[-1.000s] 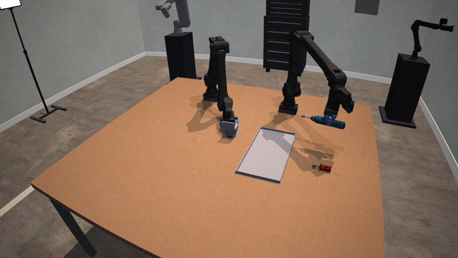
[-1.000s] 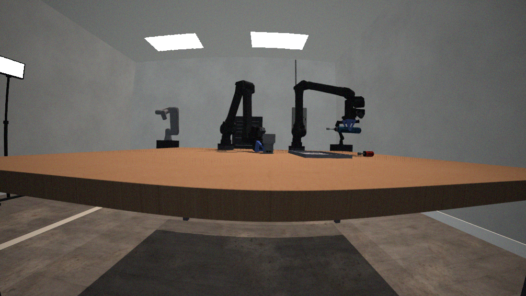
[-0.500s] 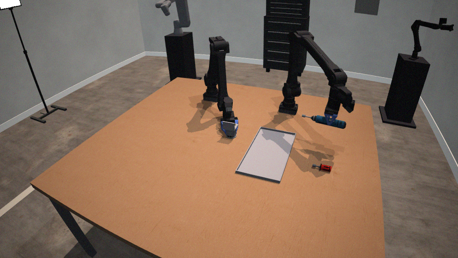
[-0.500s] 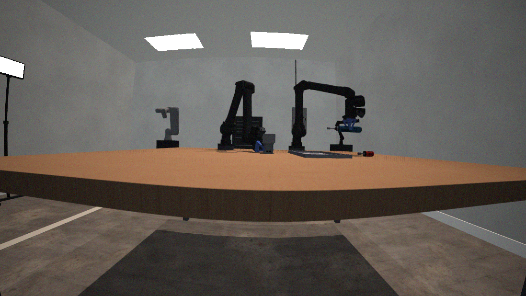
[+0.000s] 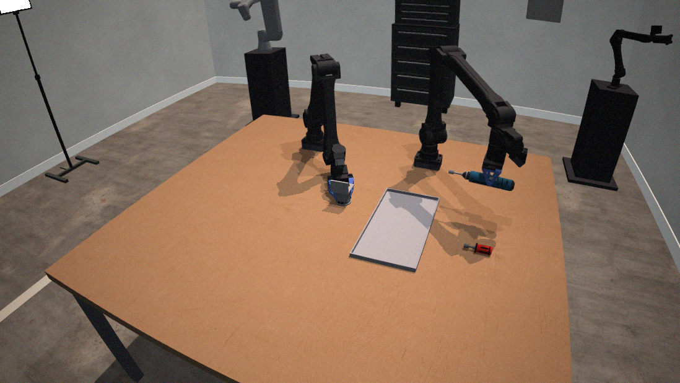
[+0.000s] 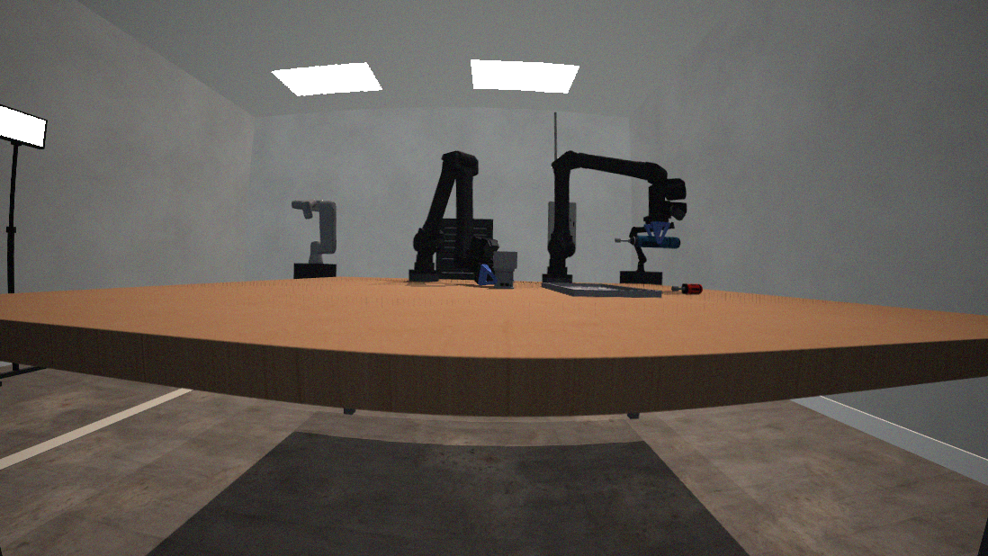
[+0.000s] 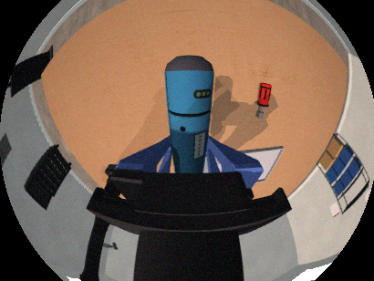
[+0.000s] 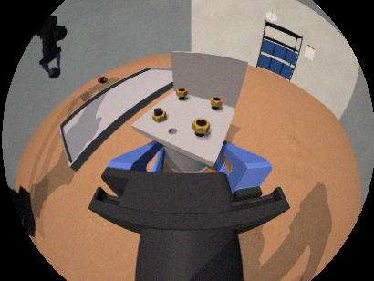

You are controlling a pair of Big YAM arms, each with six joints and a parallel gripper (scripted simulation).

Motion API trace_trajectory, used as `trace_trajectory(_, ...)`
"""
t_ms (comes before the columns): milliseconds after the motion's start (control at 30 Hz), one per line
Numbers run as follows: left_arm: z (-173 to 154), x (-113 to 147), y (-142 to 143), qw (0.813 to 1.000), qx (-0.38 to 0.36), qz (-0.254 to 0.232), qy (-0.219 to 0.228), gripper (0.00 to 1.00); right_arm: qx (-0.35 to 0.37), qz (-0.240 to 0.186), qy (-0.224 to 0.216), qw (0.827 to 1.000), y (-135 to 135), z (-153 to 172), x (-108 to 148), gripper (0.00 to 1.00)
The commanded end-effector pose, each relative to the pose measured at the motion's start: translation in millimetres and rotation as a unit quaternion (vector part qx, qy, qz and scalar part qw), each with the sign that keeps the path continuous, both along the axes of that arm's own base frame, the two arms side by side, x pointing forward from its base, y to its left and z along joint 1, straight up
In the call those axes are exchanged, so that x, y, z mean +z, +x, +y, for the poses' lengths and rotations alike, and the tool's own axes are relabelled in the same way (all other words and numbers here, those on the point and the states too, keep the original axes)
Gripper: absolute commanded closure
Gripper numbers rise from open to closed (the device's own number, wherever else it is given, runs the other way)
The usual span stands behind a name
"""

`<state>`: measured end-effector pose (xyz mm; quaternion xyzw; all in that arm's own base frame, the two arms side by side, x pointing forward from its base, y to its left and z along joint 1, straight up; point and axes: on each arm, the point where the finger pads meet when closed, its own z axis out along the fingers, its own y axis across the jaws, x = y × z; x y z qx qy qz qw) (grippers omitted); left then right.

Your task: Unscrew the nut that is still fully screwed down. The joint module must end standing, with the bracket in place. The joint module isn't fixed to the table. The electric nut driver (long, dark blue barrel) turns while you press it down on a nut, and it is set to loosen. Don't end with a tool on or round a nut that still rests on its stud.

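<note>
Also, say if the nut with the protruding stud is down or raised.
Down: the nut sits against the bracket, its stud standing through it.

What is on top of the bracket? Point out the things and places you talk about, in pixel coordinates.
Four brass nuts sit on the flat plate of the bracket (image 8: 187,111); one (image 8: 159,115) is screwed down, its stud poking out. The plate hides the top of the joint module (image 8: 187,163).
</note>
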<state>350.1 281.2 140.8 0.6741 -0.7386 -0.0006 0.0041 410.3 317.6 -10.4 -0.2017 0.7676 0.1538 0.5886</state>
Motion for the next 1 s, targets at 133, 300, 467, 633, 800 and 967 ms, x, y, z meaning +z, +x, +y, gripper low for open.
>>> trace_trajectory(133,23.5,33.1,18.3,0.999,0.001,-0.031,0.025,0.58,0.001,0.013,-0.017,1.000,-3.4,-3.0,-16.3,0.41)
trace_trajectory(300,23.2,31.6,18.0,0.999,0.001,-0.028,0.022,0.58,0.001,0.013,-0.017,1.000,-3.4,-3.0,-16.3,0.41)
trace_trajectory(467,23.6,34.3,18.5,0.999,0.001,-0.032,0.025,0.58,0.001,0.013,-0.017,1.000,-3.4,-3.0,-16.3,0.41)
trace_trajectory(633,23.6,33.5,18.7,0.999,0.001,-0.030,0.023,0.58,0.001,0.013,-0.017,1.000,-3.4,-3.0,-16.3,0.41)
trace_trajectory(800,23.8,33.1,18.9,0.999,0.001,-0.030,0.023,0.58,0.001,0.013,-0.017,1.000,-3.4,-3.0,-16.3,0.41)
trace_trajectory(967,23.8,33.1,18.9,0.999,0.001,-0.030,0.023,0.58,0.001,0.013,-0.017,1.000,-3.4,-3.0,-16.3,0.41)
